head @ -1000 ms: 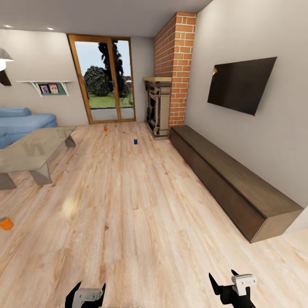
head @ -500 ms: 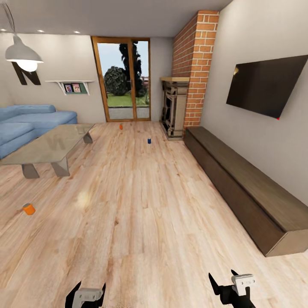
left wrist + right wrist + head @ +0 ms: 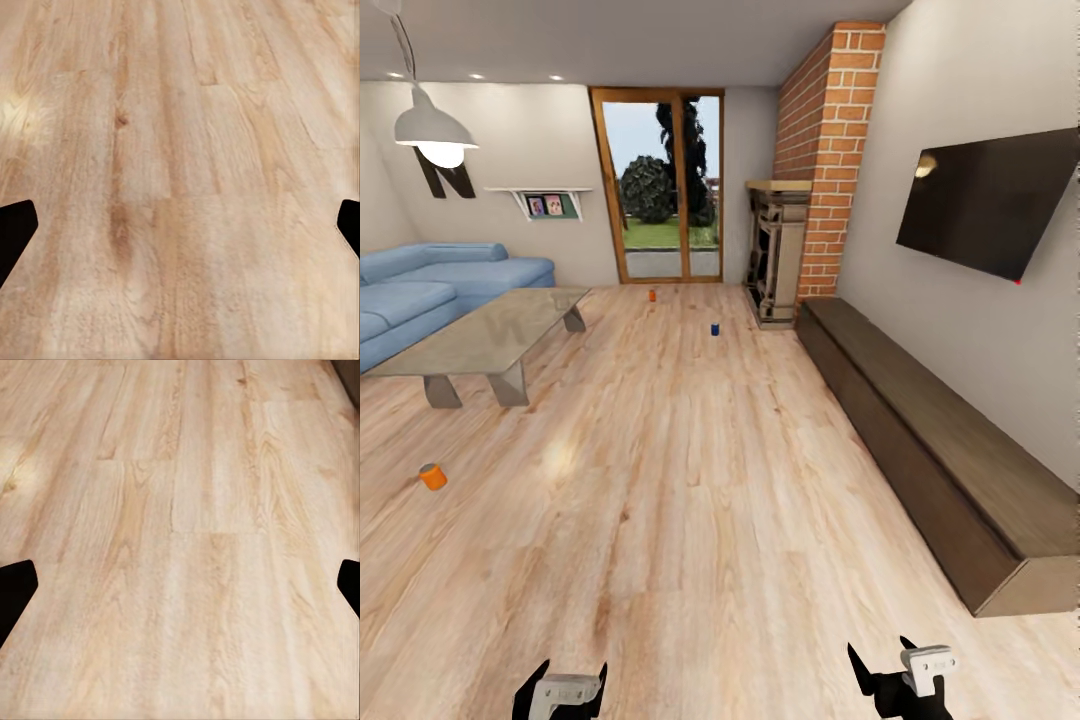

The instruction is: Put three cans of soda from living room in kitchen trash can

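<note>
The blue sofa [image 3: 430, 295] sits at the far left with the glass coffee table [image 3: 485, 335] in front of it and a hanging lamp [image 3: 432, 128] above. One orange can [image 3: 432, 477] stands on the wood floor [image 3: 690, 480] near the table. The left gripper [image 3: 568, 677] hangs low over bare boards, fingers spread wide and empty. Farther back, a second orange can [image 3: 651, 295] stands before the glass doors [image 3: 670, 200], and the blue can [image 3: 714, 329] stands nearer the brick fireplace [image 3: 780, 250]. The right gripper [image 3: 880, 660] is also wide open, holding nothing. A long low cabinet [image 3: 930, 450] runs under the wall TV [image 3: 990, 205]
</note>
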{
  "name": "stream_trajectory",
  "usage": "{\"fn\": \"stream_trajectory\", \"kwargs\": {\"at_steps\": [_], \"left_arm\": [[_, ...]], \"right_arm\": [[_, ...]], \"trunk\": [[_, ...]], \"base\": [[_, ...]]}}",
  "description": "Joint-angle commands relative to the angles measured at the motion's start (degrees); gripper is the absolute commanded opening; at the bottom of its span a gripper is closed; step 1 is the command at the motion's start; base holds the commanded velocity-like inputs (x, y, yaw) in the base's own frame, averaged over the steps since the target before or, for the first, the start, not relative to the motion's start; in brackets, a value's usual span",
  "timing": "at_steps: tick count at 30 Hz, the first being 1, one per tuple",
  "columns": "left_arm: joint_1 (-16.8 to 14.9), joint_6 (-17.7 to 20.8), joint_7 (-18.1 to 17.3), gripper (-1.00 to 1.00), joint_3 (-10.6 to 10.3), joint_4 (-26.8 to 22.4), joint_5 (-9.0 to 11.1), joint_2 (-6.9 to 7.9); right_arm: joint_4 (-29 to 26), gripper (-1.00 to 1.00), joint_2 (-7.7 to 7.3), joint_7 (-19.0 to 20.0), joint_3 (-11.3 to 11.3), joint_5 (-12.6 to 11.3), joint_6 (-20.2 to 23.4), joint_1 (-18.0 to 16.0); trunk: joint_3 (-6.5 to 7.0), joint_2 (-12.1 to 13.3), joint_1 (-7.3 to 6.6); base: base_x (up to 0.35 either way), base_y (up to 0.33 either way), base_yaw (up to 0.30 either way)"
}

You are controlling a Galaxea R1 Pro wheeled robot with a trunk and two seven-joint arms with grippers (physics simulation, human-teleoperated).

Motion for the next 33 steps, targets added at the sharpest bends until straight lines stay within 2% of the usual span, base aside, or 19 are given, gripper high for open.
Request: {"fn": "stream_trajectory", "kwargs": {"at_steps": [1,6,8,22,26,33], "left_arm": [[0.0,0.0,0.0,1.00,0.0,0.0,0.0,0.01],[0.0,0.0,0.0,1.00,0.0,0.0,0.0,0.01],[0.0,0.0,0.0,1.00,0.0,0.0,0.0,0.00],[0.0,0.0,0.0,1.00,0.0,0.0,0.0,-0.01],[0.0,0.0,0.0,1.00,0.0,0.0,0.0,-0.03],[0.0,0.0,0.0,1.00,0.0,0.0,0.0,0.02]], "right_arm": [[0.0,1.00,0.00,0.0,0.0,0.0,0.0,0.0],[0.1,1.00,0.08,0.0,0.1,0.0,0.0,0.0],[0.2,1.00,0.15,-0.1,0.7,0.0,0.0,0.0],[0.5,1.00,0.11,-1.5,1.3,0.0,0.0,0.0],[0.5,1.00,0.10,-1.5,1.3,0.0,0.0,0.0],[0.5,1.00,0.09,-1.6,1.3,0.0,0.0,0.0]], "trunk": [[0.00,0.0,0.00],[0.00,0.0,0.00],[0.00,0.0,0.00],[0.00,0.0,0.00],[0.00,0.0,0.00],[0.00,0.0,0.00]], "base": [[0.000,-0.282,0.004],[0.000,-0.282,0.001],[0.000,-0.263,0.141],[0.000,-0.251,0.232],[0.000,-0.140,0.223],[0.000,-0.046,0.055]]}}
